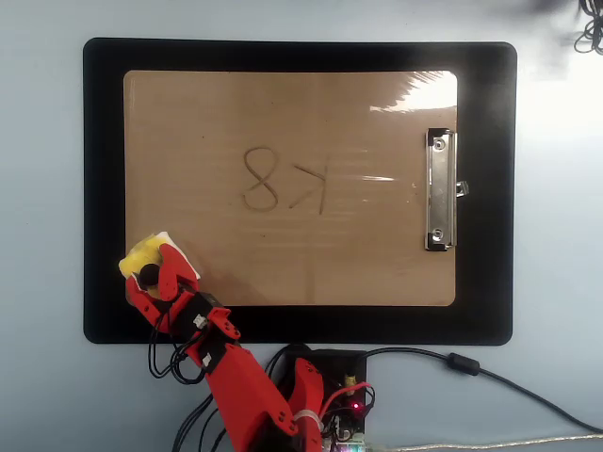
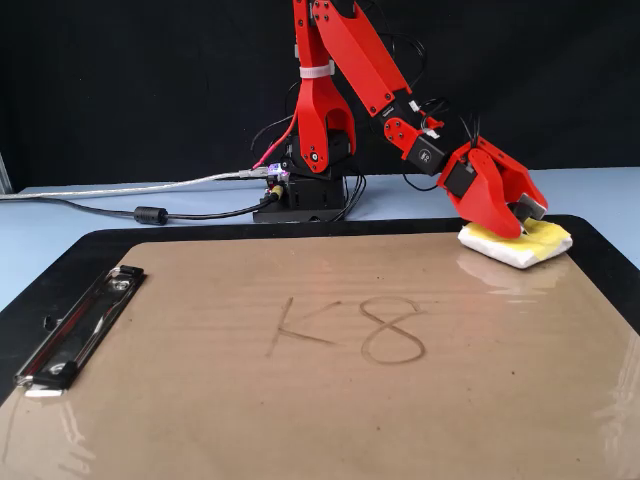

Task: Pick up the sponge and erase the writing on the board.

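In the overhead view, in the middle, the black mat lies on the pale blue table, w/ the board on top of it. At the board's lower-left corner sits the sponge, yellow w/ a white edge, partly hidden under the red gripper, which reaches in from the bottom edge. The black knob shows between the 2 red jaws, which sit close on either side of it; cannot tell if they actually pinch it. Mid-board is the writing, "8K", thin dark strokes, well apart from the sponge. Right side: the silver clip, long axis top-to-bottom.

In the fixed view things are mirrored: clip at left, writing centre, sponge at the board's far right corner, flat on the surface. The gripper is down on top of the sponge, knob hidden by the jaws. Arm base stands behind the mat, cables trailing left.
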Controlling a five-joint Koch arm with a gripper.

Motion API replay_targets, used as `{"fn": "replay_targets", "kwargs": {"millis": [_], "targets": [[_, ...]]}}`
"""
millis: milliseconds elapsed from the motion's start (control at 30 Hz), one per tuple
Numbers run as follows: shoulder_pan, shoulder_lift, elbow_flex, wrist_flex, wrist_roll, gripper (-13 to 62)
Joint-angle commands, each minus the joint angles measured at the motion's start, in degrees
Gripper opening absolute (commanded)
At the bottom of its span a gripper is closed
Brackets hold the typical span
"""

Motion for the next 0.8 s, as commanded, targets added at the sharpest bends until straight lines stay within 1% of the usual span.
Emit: {"fn": "replay_targets", "kwargs": {"millis": [0, 133, 233, 300, 400, 633, 767], "targets": [[-0.9, 1.1, -0.7, -3.7, 0.6, 32.9], [-1.1, 1.1, 0.6, -3.7, 2.0, 31.3], [-1.2, 1.1, 1.5, -3.9, 6.0, 27.0], [-1.1, 1.1, 2.0, -4.0, 8.8, 22.7], [-1.1, 1.1, 2.2, -4.1, 10.3, 18.2], [-1.1, 0.9, 1.8, -5.7, 10.5, 18.2], [-1.1, -2.2, 0.8, -8.3, 10.5, 18.5]]}}
